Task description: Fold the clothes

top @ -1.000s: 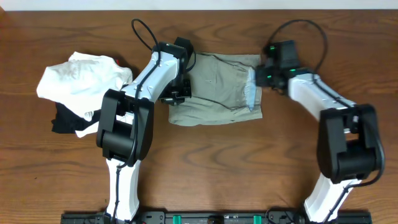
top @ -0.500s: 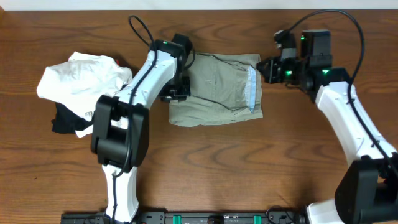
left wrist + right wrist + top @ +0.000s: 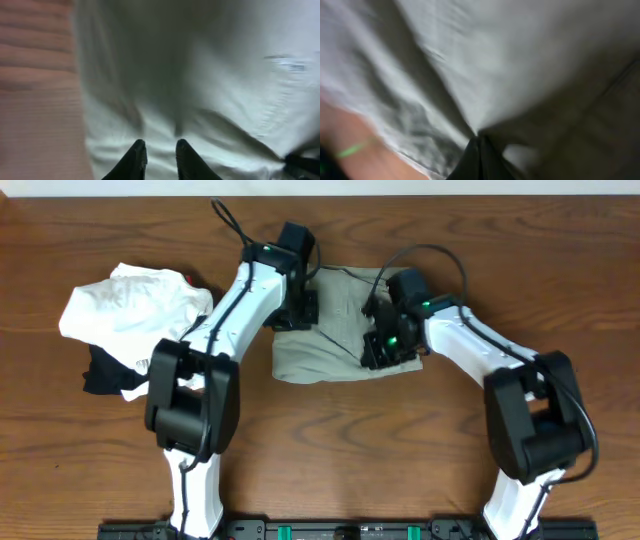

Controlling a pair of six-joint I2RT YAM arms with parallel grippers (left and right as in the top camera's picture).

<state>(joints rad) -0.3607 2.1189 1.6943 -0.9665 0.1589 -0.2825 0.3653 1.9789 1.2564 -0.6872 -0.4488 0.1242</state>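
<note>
just ahead of the left gripper (image 3: 159, 159), the shorts (image 3: 332, 352) fill nearly the whole wrist view. the cloth is pale grey-green and blurred, with soft creases running away from the jaws and a stitched seam up and to the right of them. the two dark fingers (image 3: 136, 159) stand a little apart, and cloth shows through the narrow gap between them. their tips are not pinching any of the cloth, but whether they touch it i cannot tell. to the left of these jaws lies a strip of bare wooden table (image 3: 35, 75), so the edge of the shorts is close beside them.

the right gripper (image 3: 479, 152) has its jaws pressed tight together. cloth lies all round them, and a dark fold runs from the upper left straight down to their tip, where the cloth bunches. they seem to have a pinch of the shorts.

from above, the shorts lie fairly flat on the table between the two grippers. the left one is at their far left edge and the right one is over their right part. well to the left of the left jaws sits a pile of clothes (image 3: 125, 315), white over black, apart from the shorts.
</note>
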